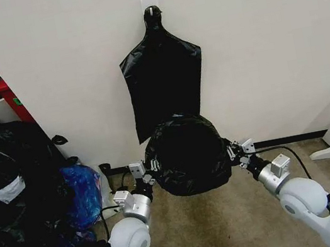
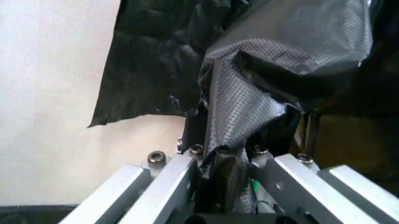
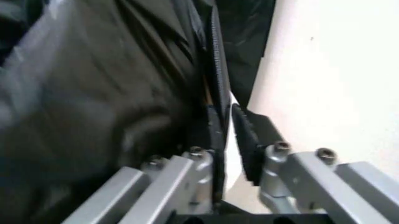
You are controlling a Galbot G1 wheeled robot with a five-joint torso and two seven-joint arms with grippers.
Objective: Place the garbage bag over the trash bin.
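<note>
The left tool [image 1: 150, 172] is seen at the lower centre-left of the head view, closed on the left edge of the garbage bag [image 1: 187, 155]; in the left wrist view a pinched fold of black film [image 2: 240, 107] is caught between its fingers. The right tool [image 1: 235, 153], at the lower centre-right, is set at the bag's right edge; in the right wrist view a narrow gap is left between its pads, and it cannot be told whether film is held there.

The bag is stretched between the two tools into a rounded, domed shape at mid-frame. The trash bin is probably covered beneath it. The step is judged best done by keeping both edges evenly taut and level, so that the opening is drawn down squarely.

The film is thin, glossy and crinkled. Flat spare bags [image 1: 163, 79] are hung from a wall hook [image 1: 149, 1] above.
</note>
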